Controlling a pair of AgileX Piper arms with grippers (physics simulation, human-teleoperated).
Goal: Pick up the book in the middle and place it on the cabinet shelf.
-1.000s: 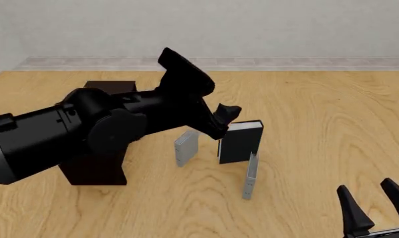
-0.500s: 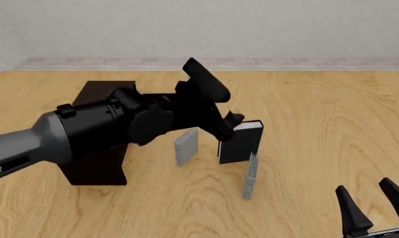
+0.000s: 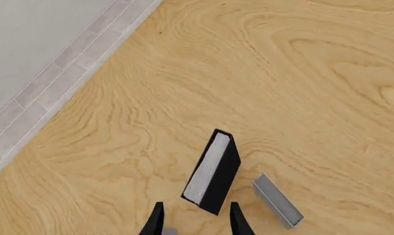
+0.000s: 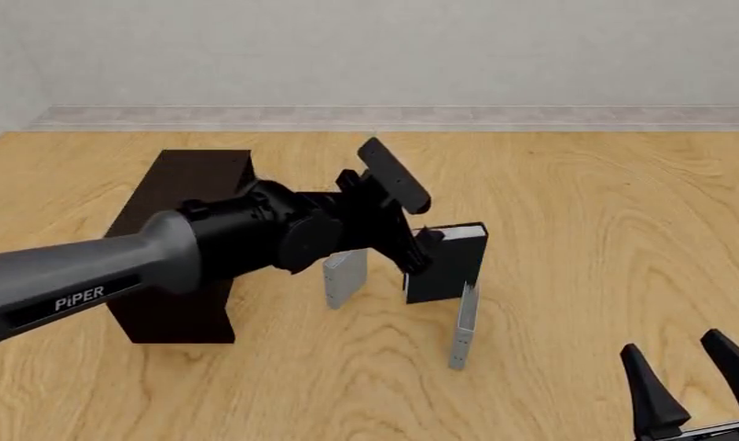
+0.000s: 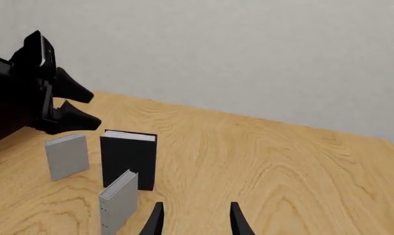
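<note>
Where the front view hides the left pincer (image 4: pixel 421 241) against dark book (image 4: pixel 447 264), left wrist view gives the clearer look: fingers spread apart, empty, poised above the book's (image 3: pixel 212 171) white page edges, not touching. Nearest the camera, right pincer (image 4: pixel 699 381) parked low at the counter (image 4: pixel 590 230) edge, fingers parted, holding nothing. Beyond it, thin grey-blue book (image 4: pixel 463 326), then black book upright mid-counter with light grey book (image 4: pixel 344 274) beside, left arm stretched out over cabinet shelf (image 4: pixel 179 248) at far left.
</note>
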